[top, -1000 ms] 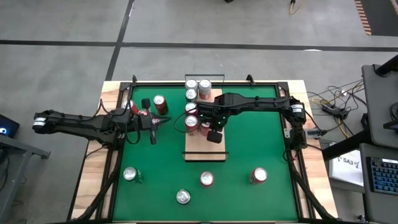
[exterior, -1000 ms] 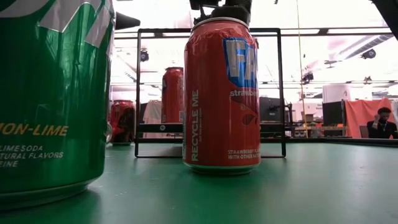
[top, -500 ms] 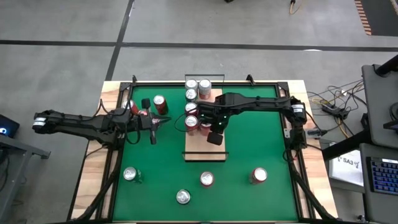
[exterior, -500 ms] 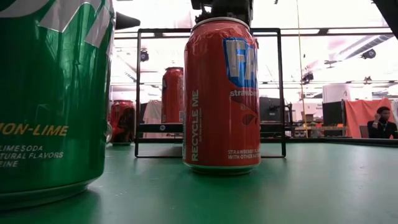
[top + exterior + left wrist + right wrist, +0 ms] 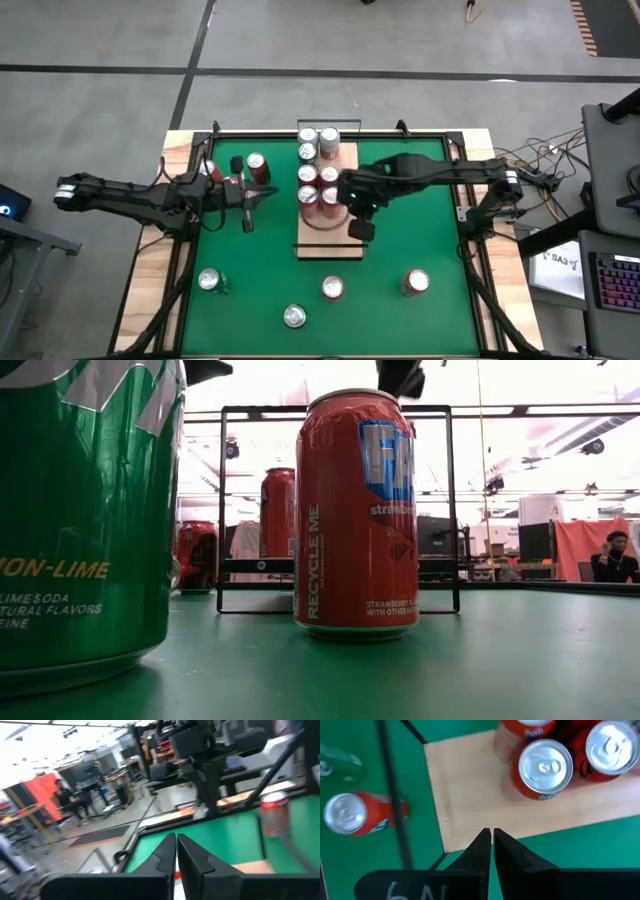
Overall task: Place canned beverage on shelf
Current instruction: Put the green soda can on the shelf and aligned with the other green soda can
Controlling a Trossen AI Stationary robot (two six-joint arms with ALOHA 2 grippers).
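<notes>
Evidently this is the gap between one placement and the next, judging by how things lie. Taking the shelf (image 5: 330, 215) as the landmark and going left to right: well to its left, the left gripper (image 5: 262, 196) waits over the green mat (image 5: 420, 230), fingers pressed together and empty, with two red cans (image 5: 256, 166) just behind it near the mat's far-left corner. The shelf itself is a long pale wood-grain board with thin black rails at its short ends. Seven cans (image 5: 318, 150) stand on its far half, all but one in pairs, and its near half is bare wood. The right gripper (image 5: 359, 228) hovers just off the shelf's right edge, beside that bare stretch, jaws closed on nothing.

The next move, I judge, calls for the right arm to open and reach for a loose can. Four stand on the mat nearer the camera than the shelf: a green one (image 5: 210, 281), a silver-topped one (image 5: 294, 317), a red can (image 5: 332, 288) and another red can (image 5: 415, 283).
</notes>
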